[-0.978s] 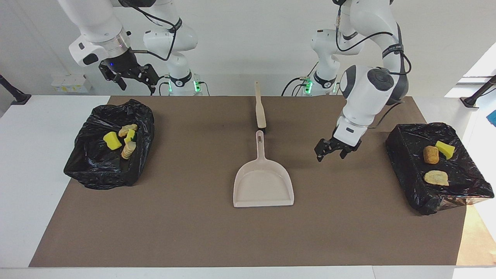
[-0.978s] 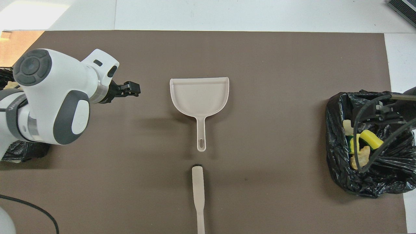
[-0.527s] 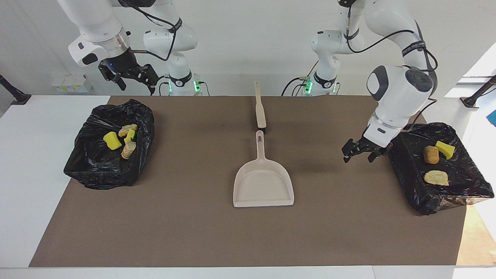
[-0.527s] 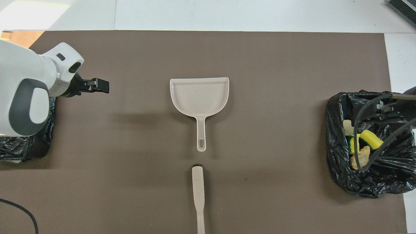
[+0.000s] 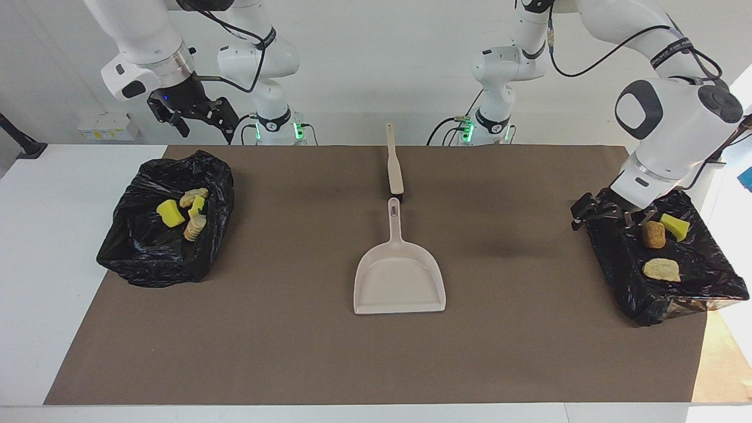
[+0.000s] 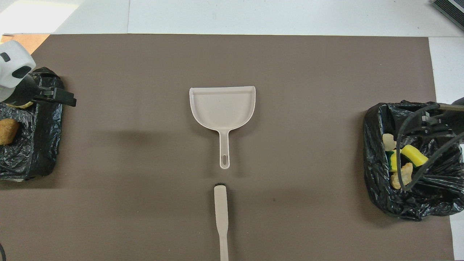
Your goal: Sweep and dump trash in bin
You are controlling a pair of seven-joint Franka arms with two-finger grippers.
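Observation:
The trash lies in two black-bagged bins. The bin (image 5: pixel 147 258) at the right arm's end holds a yellow sponge (image 5: pixel 170 213) and tan pieces (image 5: pixel 194 227). The bin (image 5: pixel 623 276) at the left arm's end holds a brown chunk (image 5: pixel 653 234), a yellow sponge (image 5: pixel 674 226) and a tan bread piece (image 5: pixel 661 269). My left gripper (image 5: pixel 602 218) hangs open and empty over that bin's edge toward the table's middle, also seen from overhead (image 6: pixel 67 98). My right gripper (image 5: pixel 197 117) waits open and empty, high over the other bin.
A beige dustpan (image 5: pixel 399 276) lies at the middle of the brown mat (image 5: pixel 294 352), its handle toward the robots. A beige-handled brush (image 5: pixel 394 161) lies in line with it, nearer to the robots. White table borders the mat.
My left arm has swung from beside the dustpan toward its own end of the table, bringing its open gripper over the bin's edge. The right gripper has stayed in place.

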